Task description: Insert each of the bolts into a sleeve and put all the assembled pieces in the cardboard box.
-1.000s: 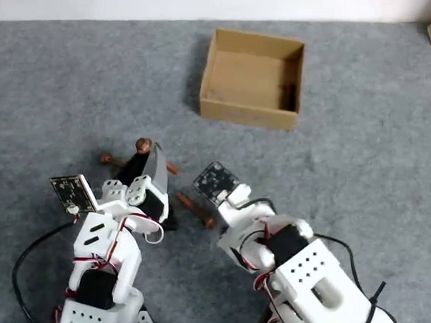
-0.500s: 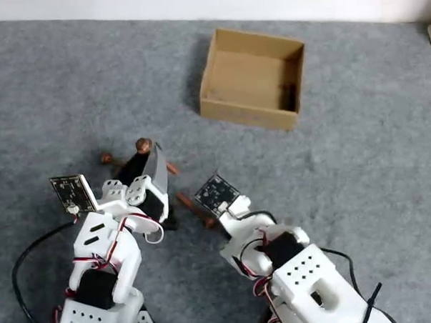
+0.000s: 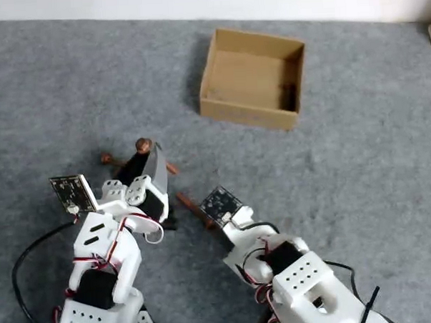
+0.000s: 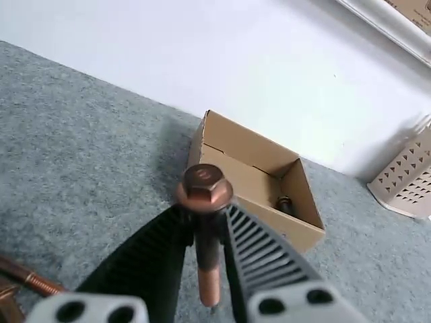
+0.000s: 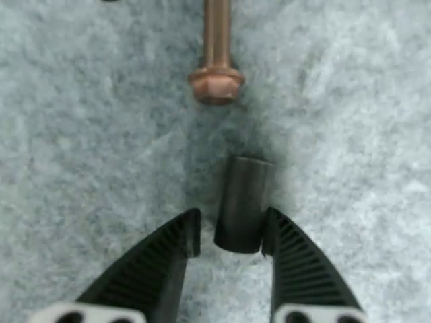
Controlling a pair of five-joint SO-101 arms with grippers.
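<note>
Drawing back toward its own base over the last second, the right tool (image 5: 232,219) now sits lower on the bench (image 3: 374,190), while the left arm has kept its place. The right tool's fingers stand apart, one on either side of the near end of a dark sleeve (image 5: 244,198). The sleeve lies flat on the bench between them and is not yet pinched. Just beyond its far end, in line with it, a second bolt (image 5: 216,70) lies with its hexagonal head toward the tool.

The left tool (image 4: 207,214) is clamped on a bolt (image 4: 205,192), held upright with the head above the fingertips and the shank running down between them. Well beyond that tool stands the cardboard box (image 3: 246,114). Inside it, against a far wall, rests what looks like one assembled piece (image 4: 284,202). More loose bolts (image 3: 109,160) lie close around the left tool.

By my reading, one piece is finished and boxed. The held bolt wants a sleeve, the sleeve between the right tool's fingers must first be gripped, and the loose bolts remain unassembled.
</note>
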